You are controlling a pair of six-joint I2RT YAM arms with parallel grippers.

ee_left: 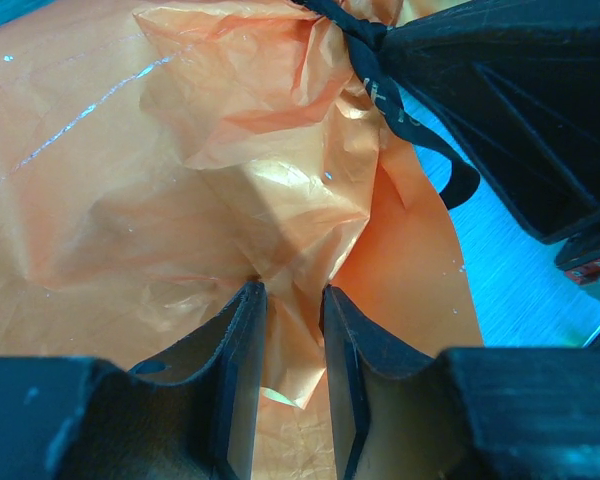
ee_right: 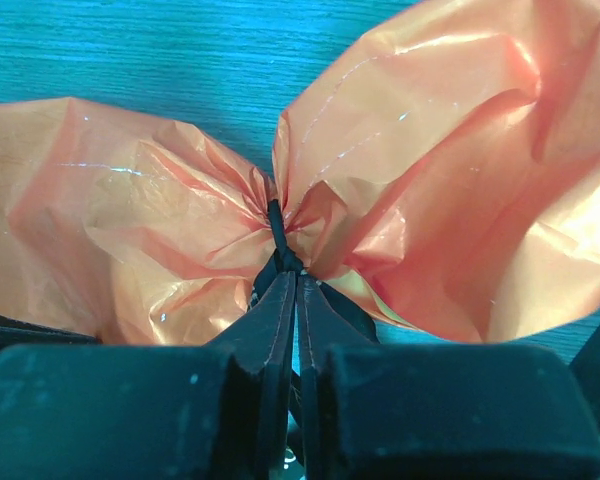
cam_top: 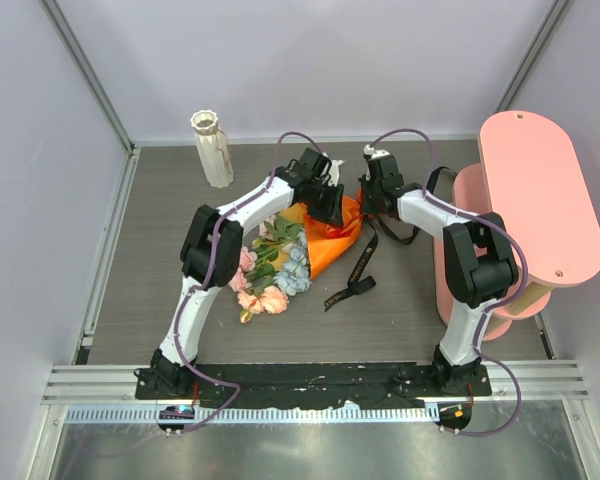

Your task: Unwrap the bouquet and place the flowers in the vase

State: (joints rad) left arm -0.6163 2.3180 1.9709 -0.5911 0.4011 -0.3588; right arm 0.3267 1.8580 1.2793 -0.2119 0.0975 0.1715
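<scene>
The right gripper (ee_right: 292, 282) fills the bottom of its own wrist view. Its jaws are pressed almost together on the black ribbon (ee_right: 276, 225), right at the knot where the orange paper (ee_right: 460, 150) gathers into a waist. The left gripper (ee_left: 290, 295) stands narrow, with a crumpled fold of that paper between its fingers. It appears to be pinching the wrap just beside the tie.

The step in hand looks like untying, so the unwrapping has barely begun. The ribbon is knotted, the cone is whole, and no stem is free. The next move likely calls for the right arm to draw the ribbon away from the knot while the left pins the paper, so the bundle does not drag along.

The bouquet (cam_top: 305, 245) lies flat on the table (cam_top: 160, 220) between the two arms. Its long axis runs diagonally. The flowers (cam_top: 270, 272) point toward the near left, and the tied paper end points toward the far right, with ribbon tails trailing nearer. The vase (cam_top: 212, 148) stands upright at the far left, well apart.
</scene>
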